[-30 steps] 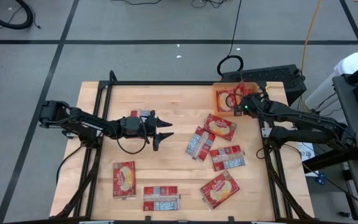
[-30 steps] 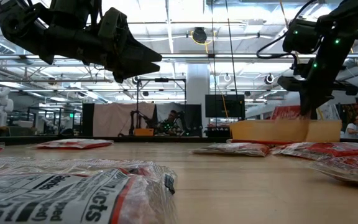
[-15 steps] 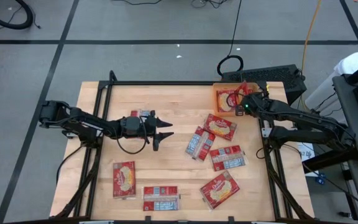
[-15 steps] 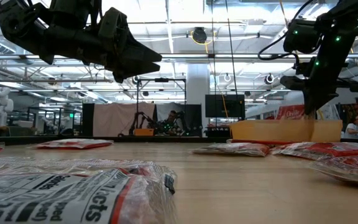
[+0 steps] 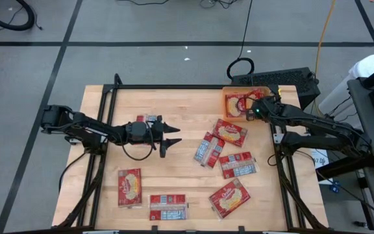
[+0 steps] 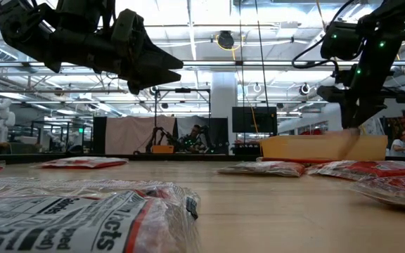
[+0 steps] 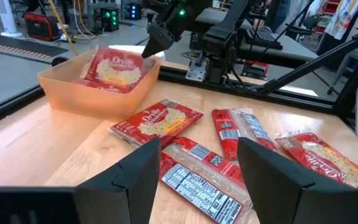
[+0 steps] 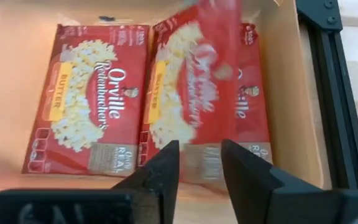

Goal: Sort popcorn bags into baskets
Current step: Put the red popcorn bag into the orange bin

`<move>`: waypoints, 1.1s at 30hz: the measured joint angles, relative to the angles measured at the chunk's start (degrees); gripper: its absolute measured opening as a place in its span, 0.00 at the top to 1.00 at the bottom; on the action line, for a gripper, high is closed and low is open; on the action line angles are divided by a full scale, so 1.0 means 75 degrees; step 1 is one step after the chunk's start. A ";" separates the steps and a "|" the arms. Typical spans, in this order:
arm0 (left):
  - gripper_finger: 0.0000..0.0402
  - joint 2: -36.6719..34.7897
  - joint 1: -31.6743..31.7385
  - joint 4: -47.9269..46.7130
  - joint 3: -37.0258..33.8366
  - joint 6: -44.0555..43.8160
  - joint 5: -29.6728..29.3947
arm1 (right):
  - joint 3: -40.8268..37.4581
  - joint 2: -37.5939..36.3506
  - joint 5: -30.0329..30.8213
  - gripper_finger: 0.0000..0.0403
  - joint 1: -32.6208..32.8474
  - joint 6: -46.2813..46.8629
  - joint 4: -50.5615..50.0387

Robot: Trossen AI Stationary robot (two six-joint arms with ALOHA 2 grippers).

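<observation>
Right gripper (image 8: 196, 163): fingers parted, gripping nothing — above the orange basket (image 5: 228, 104).
Basket: three popcorn bags (image 8: 89, 99) inside.
Left gripper (image 5: 171, 138): open, empty, mid-table.
Table (image 5: 187, 97): seven bags loose.

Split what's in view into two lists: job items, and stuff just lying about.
Job items:
- popcorn bags loose on the table
- bags in the orange basket
- right hand over the basket
- left hand waiting mid-table

Lying about:
- black cable loop on the floor
</observation>
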 joint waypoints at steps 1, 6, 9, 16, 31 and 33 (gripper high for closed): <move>0.47 0.0000 0.0000 0.0000 0.0000 -0.0004 0.0000 | 0.0000 -0.0008 0.0000 0.71 0.0000 -0.0014 0.0020; 0.49 0.0000 -0.0003 -0.0004 0.0000 -0.0010 0.0000 | 0.0000 -0.0133 0.0002 0.67 0.0011 -0.0536 0.0689; 0.51 0.0000 -0.0001 -0.0107 0.0000 -0.0010 0.0000 | 0.0000 -0.0353 -0.0219 0.67 0.0152 -0.1137 0.1639; 0.53 0.0000 -0.0007 -0.0996 0.0000 -0.0084 0.0000 | -0.0060 -0.0444 -0.1427 0.67 0.1366 -0.2587 0.4671; 0.48 0.0003 -0.0507 -0.5361 0.0266 -0.2475 -0.2896 | -0.0688 0.1655 -0.1390 0.67 0.5268 -0.4503 0.8080; 0.48 0.0003 -0.0375 -0.6421 0.0378 -0.3418 -0.3122 | -0.0728 0.2049 -0.1354 0.67 0.5517 -0.4636 0.8448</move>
